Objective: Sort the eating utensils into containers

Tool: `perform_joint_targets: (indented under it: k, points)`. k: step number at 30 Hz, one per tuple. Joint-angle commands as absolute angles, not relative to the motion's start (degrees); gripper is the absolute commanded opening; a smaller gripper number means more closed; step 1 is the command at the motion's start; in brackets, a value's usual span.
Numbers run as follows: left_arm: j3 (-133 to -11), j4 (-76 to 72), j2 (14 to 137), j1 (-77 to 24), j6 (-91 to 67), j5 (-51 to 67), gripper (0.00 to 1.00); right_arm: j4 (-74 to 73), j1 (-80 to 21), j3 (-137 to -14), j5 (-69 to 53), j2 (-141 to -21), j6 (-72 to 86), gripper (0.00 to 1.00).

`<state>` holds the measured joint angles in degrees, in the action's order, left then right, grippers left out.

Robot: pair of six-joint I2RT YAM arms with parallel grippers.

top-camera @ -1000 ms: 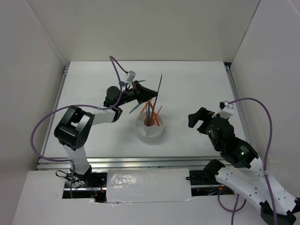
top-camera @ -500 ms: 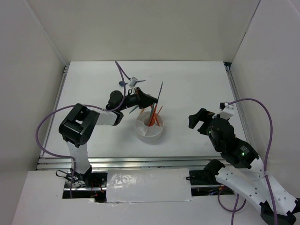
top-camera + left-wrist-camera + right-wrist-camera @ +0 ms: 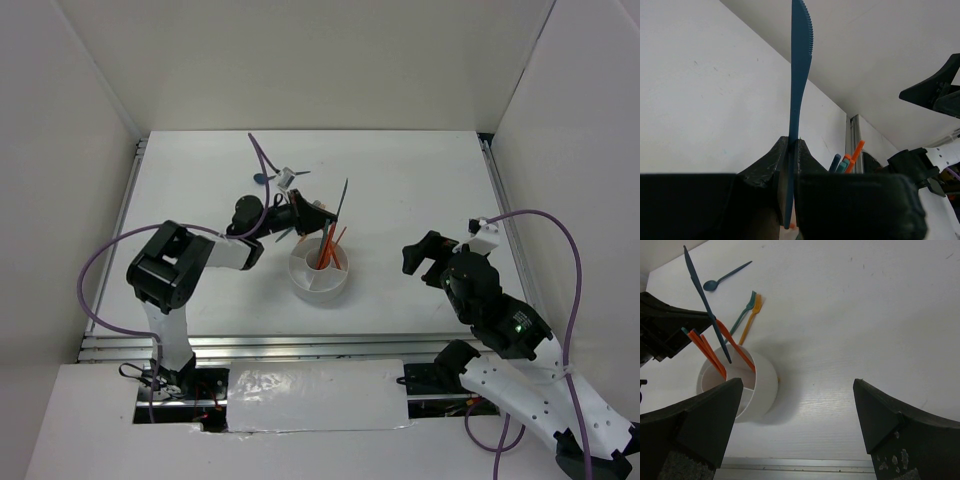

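Observation:
My left gripper [image 3: 318,215] is shut on a dark teal, serrated, knife-like utensil [image 3: 342,200] and holds it steeply tilted over the far side of the round white holder [image 3: 320,298]. In the left wrist view the utensil [image 3: 801,65] stands up from between the shut fingers [image 3: 812,160]. In the right wrist view its lower end [image 3: 727,357] hangs over the holder [image 3: 762,390], which contains orange pieces [image 3: 735,345]. A blue spoon [image 3: 727,276], a teal fork [image 3: 742,312] and an orange fork [image 3: 750,320] lie on the table behind the holder. My right gripper [image 3: 797,382] is open and empty, to the right of the holder.
White walls enclose the table on three sides. A metal rail [image 3: 250,345] runs along the near edge. A purple cable [image 3: 255,155] loops over the left arm.
My left gripper has moved a little down toward the holder with the dark teal utensil in it. The right arm has not moved.

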<state>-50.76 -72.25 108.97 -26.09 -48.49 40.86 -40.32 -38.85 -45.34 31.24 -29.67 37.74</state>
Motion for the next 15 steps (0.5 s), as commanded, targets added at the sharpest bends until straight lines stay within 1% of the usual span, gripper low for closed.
perform_joint_targets:
  k: [1, 9, 15]
  points:
    - [-49.31, -82.79, 108.89, -26.98, -48.51, 42.36, 0.0, -40.08, -39.38, -45.7, 32.26, -29.53, 38.41, 1.0]
    - [-47.64, -91.4, 111.44, -27.51, -54.05, 42.71, 0.0, -40.52, -39.37, -46.14, 32.34, -29.71, 38.23, 1.0]
    - [-47.2, -90.36, 110.92, -27.51, -53.18, 42.8, 0.0, -40.43, -39.38, -46.05, 32.26, -29.44, 38.41, 1.0]
